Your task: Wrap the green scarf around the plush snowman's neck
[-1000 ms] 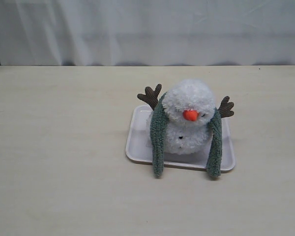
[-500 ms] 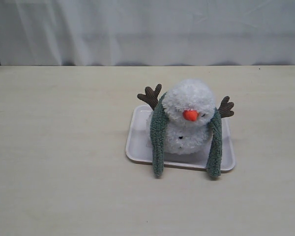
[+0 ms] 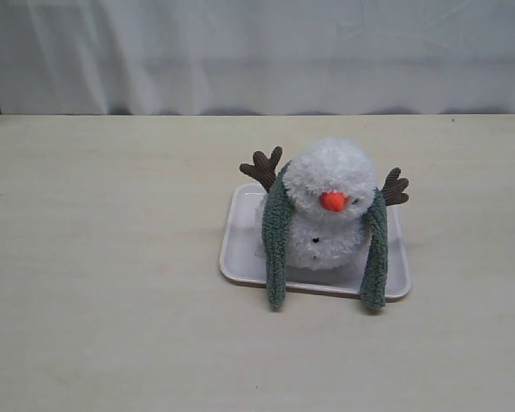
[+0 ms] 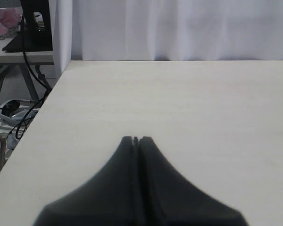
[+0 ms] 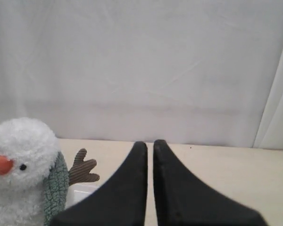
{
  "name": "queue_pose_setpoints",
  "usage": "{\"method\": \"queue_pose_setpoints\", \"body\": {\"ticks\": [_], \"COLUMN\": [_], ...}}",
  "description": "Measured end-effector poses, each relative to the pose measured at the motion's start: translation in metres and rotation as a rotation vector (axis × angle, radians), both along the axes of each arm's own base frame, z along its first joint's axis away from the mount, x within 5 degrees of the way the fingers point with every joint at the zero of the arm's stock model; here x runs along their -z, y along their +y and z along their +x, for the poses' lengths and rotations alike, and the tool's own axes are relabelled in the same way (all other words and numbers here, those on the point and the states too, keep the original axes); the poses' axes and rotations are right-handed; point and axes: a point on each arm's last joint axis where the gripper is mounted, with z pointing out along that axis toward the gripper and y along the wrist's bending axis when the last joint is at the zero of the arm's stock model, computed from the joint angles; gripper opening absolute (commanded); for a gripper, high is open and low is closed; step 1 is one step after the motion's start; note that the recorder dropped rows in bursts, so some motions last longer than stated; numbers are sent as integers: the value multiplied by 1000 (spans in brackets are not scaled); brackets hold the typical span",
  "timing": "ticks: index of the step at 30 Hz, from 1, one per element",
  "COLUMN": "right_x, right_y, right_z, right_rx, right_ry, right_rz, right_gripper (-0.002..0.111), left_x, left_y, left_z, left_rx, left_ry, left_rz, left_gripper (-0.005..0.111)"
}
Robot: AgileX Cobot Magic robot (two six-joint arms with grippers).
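The plush snowman (image 3: 328, 202) sits upright on a white tray (image 3: 240, 245) in the middle of the table, orange nose facing the front. The green scarf (image 3: 275, 240) lies over the back of its neck, and both ends hang down its front, left and right (image 3: 375, 253), past the tray's front rim. Neither gripper shows in the exterior view. My left gripper (image 4: 136, 139) hovers shut over bare table, holding nothing. My right gripper (image 5: 150, 143) is shut and empty, beside the snowman (image 5: 21, 160) and the scarf (image 5: 55, 188), apart from them.
A white curtain (image 3: 257, 51) hangs behind the table. In the left wrist view the table's side edge (image 4: 47, 101) drops off toward cables and a second table (image 4: 19, 52). A brown twig arm (image 5: 82, 169) sticks out toward my right gripper.
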Motion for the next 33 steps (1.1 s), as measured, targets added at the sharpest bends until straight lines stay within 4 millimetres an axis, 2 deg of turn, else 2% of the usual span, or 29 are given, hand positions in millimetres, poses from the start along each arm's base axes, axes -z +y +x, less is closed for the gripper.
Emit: {"method": "queue_pose_setpoints", "body": {"ticks": [9,23,33], "right_x": [15,28,29], "right_y": [-2,-3,-3], "right_z": [0,-2,-3], "right_rx": [35,38,42], "right_ry": [167,308,321], "right_rz": [39,2,38], "right_gripper": [4,4,4], "left_x": [0,0,0], "left_y": [0,0,0], "left_z": [0,0,0], "left_rx": [0,0,0], "left_ry": [0,0,0], "left_rz": [0,0,0], "left_gripper": [0,0,0]}}
